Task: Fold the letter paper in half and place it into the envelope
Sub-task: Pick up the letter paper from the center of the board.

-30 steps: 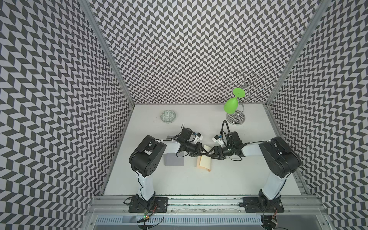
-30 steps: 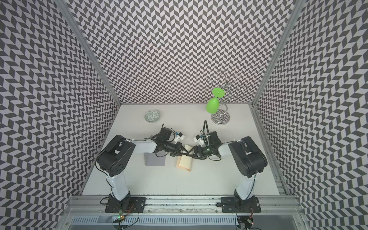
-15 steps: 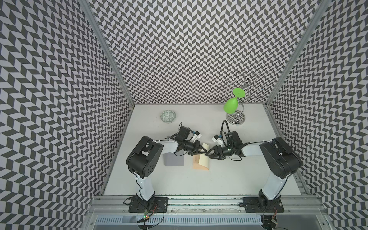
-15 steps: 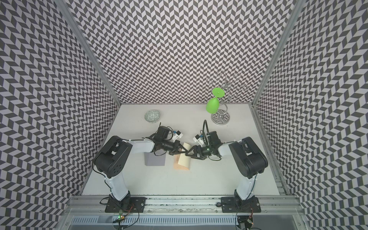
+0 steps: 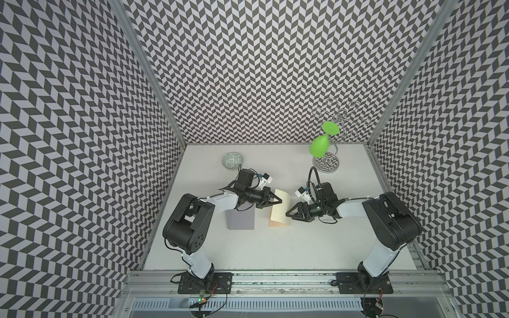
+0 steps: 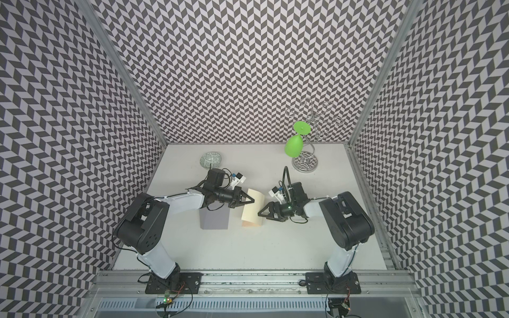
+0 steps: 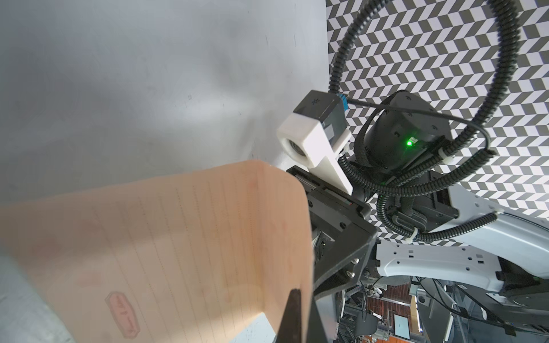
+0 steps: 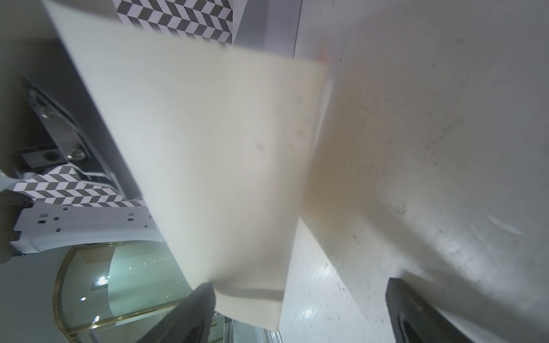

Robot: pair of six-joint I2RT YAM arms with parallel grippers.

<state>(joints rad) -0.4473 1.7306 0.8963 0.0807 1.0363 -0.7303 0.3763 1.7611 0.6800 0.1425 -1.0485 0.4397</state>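
Note:
The letter paper curls up from the table, cream side outward, with a peach strip lying flat at its near edge; both top views show it. My left gripper is shut on the raised far part of the letter paper. In the left wrist view its lined peach face fills the lower half. My right gripper stands open at the sheet's right edge. In the right wrist view the cream sheet's corner hangs between its spread fingers. The grey envelope lies flat to the left of the paper.
A small patterned dish sits at the back left. At the back right stands a wire rack with a green glass hanging from it. Patterned walls close in three sides of the table.
My right gripper has opened and released the paper. My left gripper has closed on the sheet and drawn its upper part up and toward the back, so the whole paper now sits farther back, still curled over.

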